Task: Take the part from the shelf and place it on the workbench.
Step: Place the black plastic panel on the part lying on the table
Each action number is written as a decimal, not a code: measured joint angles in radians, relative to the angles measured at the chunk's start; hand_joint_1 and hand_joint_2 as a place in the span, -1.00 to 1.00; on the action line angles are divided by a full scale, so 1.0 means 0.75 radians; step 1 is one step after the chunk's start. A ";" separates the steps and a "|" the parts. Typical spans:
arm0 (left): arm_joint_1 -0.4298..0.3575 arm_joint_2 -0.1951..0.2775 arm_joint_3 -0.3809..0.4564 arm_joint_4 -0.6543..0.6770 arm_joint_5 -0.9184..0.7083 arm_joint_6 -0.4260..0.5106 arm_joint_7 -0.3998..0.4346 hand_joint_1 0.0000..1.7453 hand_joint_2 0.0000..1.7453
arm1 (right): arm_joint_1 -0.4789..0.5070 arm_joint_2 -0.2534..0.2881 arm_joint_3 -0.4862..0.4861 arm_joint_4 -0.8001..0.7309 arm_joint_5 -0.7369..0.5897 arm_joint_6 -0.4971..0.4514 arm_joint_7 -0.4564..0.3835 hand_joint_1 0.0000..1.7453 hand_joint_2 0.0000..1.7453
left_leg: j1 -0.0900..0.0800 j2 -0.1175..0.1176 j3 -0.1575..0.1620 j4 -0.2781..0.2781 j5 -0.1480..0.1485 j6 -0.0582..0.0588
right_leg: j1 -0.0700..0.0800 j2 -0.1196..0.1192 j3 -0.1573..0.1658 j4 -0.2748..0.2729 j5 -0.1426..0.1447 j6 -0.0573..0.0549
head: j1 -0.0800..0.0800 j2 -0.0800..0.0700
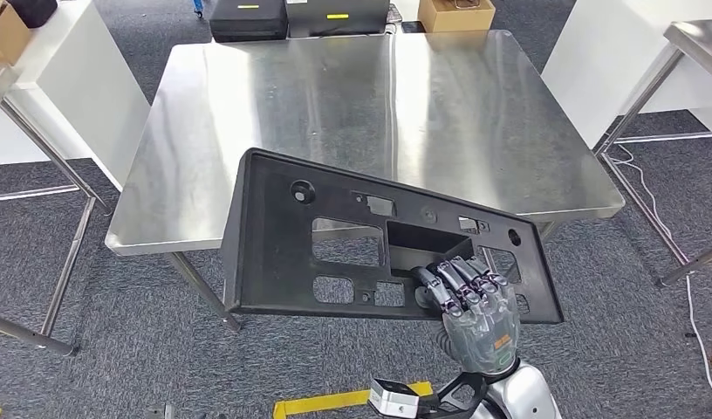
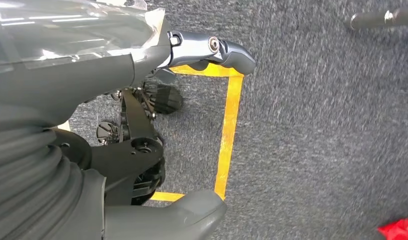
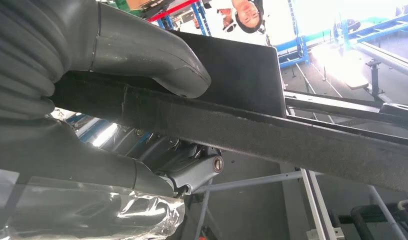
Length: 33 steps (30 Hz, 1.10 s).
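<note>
Carrying stage, by the look of it: right hand point(image 1: 475, 305) clamped on the near edge of the black part point(image 1: 335, 240), fingers curled through a cutout on top, thumb point(image 3: 157, 55) pressed against the opposite face. Part held in the air, tilted, its far corner overhanging the near rim of the workbench point(image 1: 248, 113) just ahead of the hand.

To set it down well — push forward until most of the panel lies over the steel top, level it out, lower flat, then release. Gripped at one edge only, so likely to sag or twist away from the hand; best kept slow.

Left hand point(image 2: 142, 110) hanging down over carpet and yellow floor tape point(image 2: 227, 130), holding nothing; whether fingers are spread or curled, cannot tell.

Beyond the hand, past the bench: black cases point(image 1: 248, 19) and a cardboard box point(image 1: 455, 13). Off to its right, another table's legs point(image 1: 649, 96) — well clear. Near bench rim the one thing to snag on.
</note>
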 joint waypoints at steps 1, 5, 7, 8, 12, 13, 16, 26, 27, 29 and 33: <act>0.000 -0.001 0.000 0.000 0.000 0.000 0.001 -1.00 1.00 | -0.001 0.003 -0.003 0.000 0.000 0.000 -0.002 1.00 1.00 | 0.000 0.000 0.006 -0.006 0.001 0.010 | 0.000 -0.001 -0.004 0.013 -0.008 0.006 | 0.001 0.000; -0.002 0.002 0.000 0.000 -0.002 0.001 0.001 -1.00 1.00 | 0.000 0.007 -0.012 0.002 0.002 0.000 -0.006 1.00 1.00 | 0.000 0.002 0.027 -0.017 -0.005 0.041 | -0.001 -0.003 -0.160 0.311 -0.126 0.001 | 0.003 0.000; -0.002 0.001 0.000 0.000 -0.002 0.001 0.001 -1.00 1.00 | 0.001 0.007 -0.016 0.004 0.003 0.000 -0.007 1.00 1.00 | -0.004 0.000 0.033 -0.016 -0.013 0.045 | 0.001 -0.003 -0.231 0.411 -0.139 0.010 | 0.003 0.000; -0.002 0.000 0.000 0.000 -0.003 0.001 0.001 -1.00 1.00 | 0.002 0.007 -0.017 0.005 0.003 0.000 -0.007 1.00 1.00 | -0.005 -0.003 0.039 -0.016 -0.017 0.044 | 0.003 -0.003 -0.225 0.377 -0.110 0.019 | 0.003 0.000; -0.002 -0.003 0.000 0.000 -0.006 0.000 0.002 -1.00 1.00 | 0.002 0.008 -0.018 0.005 0.003 0.000 -0.007 1.00 1.00 | -0.014 -0.010 0.062 -0.012 -0.041 0.028 | 0.010 -0.004 -0.085 0.041 0.050 0.017 | 0.003 0.000; -0.003 -0.003 0.000 0.000 -0.008 0.000 0.003 -1.00 1.00 | 0.003 0.009 -0.019 0.005 0.003 0.000 -0.007 1.00 1.00 | -0.017 -0.011 0.064 -0.011 -0.047 0.022 | 0.014 -0.004 -0.072 0.011 0.062 0.005 | 0.003 0.000; -0.004 -0.001 0.000 -0.001 -0.013 0.000 0.005 -1.00 1.00 | 0.006 0.010 -0.021 0.005 0.003 0.000 -0.007 1.00 1.00 | -0.015 -0.009 0.068 -0.003 -0.065 0.002 | 0.005 -0.003 -0.057 -0.002 0.064 -0.025 | 0.002 0.000; -0.004 0.004 -0.001 -0.002 -0.016 -0.002 0.006 -1.00 1.00 | 0.010 0.013 -0.027 0.004 -0.001 0.000 -0.014 1.00 1.00 | 0.021 0.007 -0.043 0.106 -0.026 -0.046 | -0.008 0.004 0.010 -0.007 0.017 -0.040 | -0.008 0.000; -0.005 0.003 -0.001 -0.002 -0.016 -0.003 0.006 -1.00 1.00 | 0.010 0.013 -0.028 0.004 -0.001 0.000 -0.014 1.00 1.00 | 0.020 0.006 -0.012 0.041 -0.004 -0.041 | -0.004 0.004 0.015 -0.007 0.010 -0.031 | -0.007 0.000; -0.006 0.003 -0.001 -0.002 -0.016 -0.004 0.006 -1.00 1.00 | 0.010 0.013 -0.029 0.004 -0.001 0.000 -0.015 1.00 1.00 | 0.009 0.004 0.009 0.002 -0.010 -0.025 | 0.003 0.005 0.015 -0.012 0.000 -0.014 | -0.008 0.000; -0.007 0.001 -0.001 -0.002 -0.014 -0.004 0.006 -1.00 1.00 | 0.012 0.013 -0.035 0.003 0.000 0.000 -0.017 1.00 1.00 | 0.008 0.002 0.032 -0.016 -0.012 0.020 | 0.002 0.001 -0.012 0.066 -0.047 0.006 | -0.005 0.000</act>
